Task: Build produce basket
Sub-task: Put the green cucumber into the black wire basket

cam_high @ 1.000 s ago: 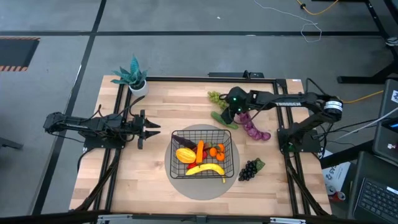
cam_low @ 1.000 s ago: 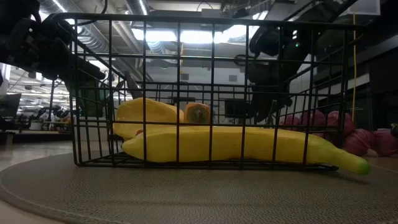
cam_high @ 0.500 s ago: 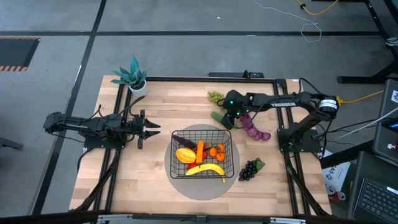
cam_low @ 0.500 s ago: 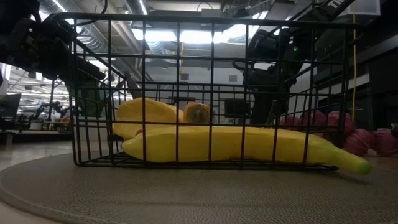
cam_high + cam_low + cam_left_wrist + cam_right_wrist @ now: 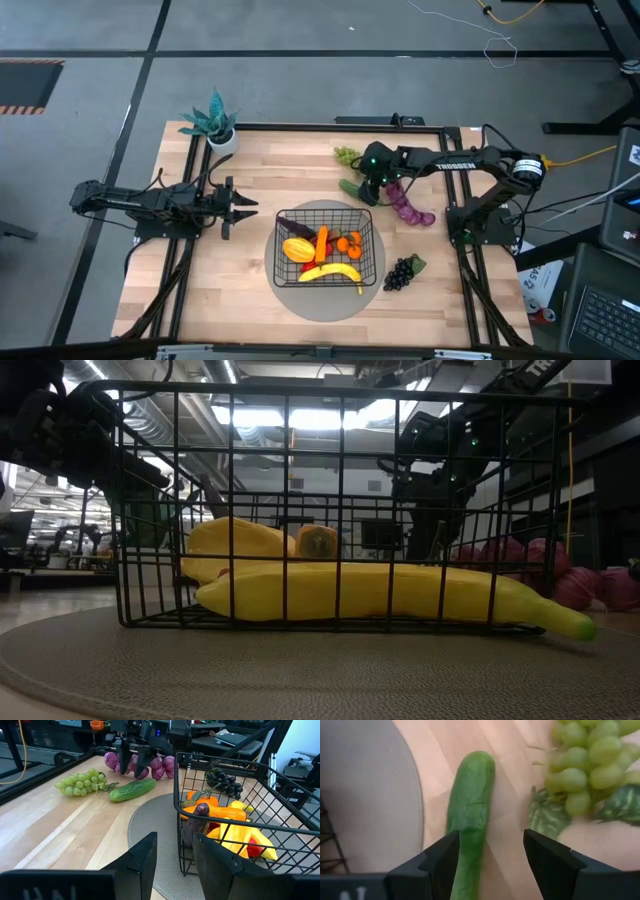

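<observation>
The black wire basket (image 5: 368,228) stands on a round grey mat and holds a banana (image 5: 331,271), a carrot (image 5: 321,244), oranges (image 5: 348,241) and other produce. A green cucumber (image 5: 470,810) lies on the wood beside the mat, with green grapes (image 5: 580,765) beyond it. My right gripper (image 5: 490,862) hangs open above the cucumber, slanting down. The cucumber's near end lies below one finger (image 5: 440,862), and the gripper (image 5: 136,764) is clear of it. My left gripper (image 5: 175,865) waits open at the table's left (image 5: 240,208).
Red onions (image 5: 410,207) lie right of the cucumber and dark grapes (image 5: 400,272) by the mat's right edge. A teal potted plant (image 5: 212,125) stands at the far left corner. Bare wood lies between the left gripper and the basket.
My right gripper has rolled about its own axis while staying over the cucumber. The produce and the basket have not moved.
</observation>
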Controlling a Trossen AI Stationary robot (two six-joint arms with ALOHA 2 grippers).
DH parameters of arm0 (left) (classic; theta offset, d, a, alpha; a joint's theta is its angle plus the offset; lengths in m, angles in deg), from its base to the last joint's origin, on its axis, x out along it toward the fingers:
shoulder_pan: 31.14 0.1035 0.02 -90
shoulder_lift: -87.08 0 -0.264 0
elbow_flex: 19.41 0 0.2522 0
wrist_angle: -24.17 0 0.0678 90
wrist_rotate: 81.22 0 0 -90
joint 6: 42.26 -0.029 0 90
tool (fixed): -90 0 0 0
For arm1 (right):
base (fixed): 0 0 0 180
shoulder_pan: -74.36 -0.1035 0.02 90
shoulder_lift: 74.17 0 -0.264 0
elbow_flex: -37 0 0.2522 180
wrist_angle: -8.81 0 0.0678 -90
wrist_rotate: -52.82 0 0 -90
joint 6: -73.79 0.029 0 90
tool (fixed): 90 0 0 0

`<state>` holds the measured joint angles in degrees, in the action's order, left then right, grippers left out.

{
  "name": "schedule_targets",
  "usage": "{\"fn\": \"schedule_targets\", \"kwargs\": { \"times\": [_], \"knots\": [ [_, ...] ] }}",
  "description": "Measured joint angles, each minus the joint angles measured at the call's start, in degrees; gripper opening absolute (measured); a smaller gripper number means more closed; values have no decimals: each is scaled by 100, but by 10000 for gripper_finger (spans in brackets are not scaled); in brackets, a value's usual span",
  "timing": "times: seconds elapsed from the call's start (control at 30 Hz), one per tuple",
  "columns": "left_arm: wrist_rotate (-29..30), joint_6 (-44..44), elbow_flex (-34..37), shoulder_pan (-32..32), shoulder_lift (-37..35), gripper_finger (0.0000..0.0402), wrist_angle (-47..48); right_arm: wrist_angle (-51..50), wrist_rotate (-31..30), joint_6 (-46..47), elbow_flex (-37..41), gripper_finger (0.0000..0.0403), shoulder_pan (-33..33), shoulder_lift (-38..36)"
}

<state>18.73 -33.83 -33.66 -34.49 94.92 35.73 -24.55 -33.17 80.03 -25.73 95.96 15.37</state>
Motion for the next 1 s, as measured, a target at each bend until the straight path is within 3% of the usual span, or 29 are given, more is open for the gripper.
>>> {"fn": "schedule_targets", "kwargs": {
  "times": [0.17, 0.67, 1.0],
  "knots": [
    [0, -1, 0, 0, 0, 121, 0, 0, 66, -1032, 0, 225, -28, 0],
    [0, 1, 0, 2, 2, 121, 0, -438, 59, -2462, 0, 225, -43, 0],
    [1, 1, 0, 2, 2, 121, 0, -583, 222, -2040, 196, 225, -77, -17]
  ]
}}
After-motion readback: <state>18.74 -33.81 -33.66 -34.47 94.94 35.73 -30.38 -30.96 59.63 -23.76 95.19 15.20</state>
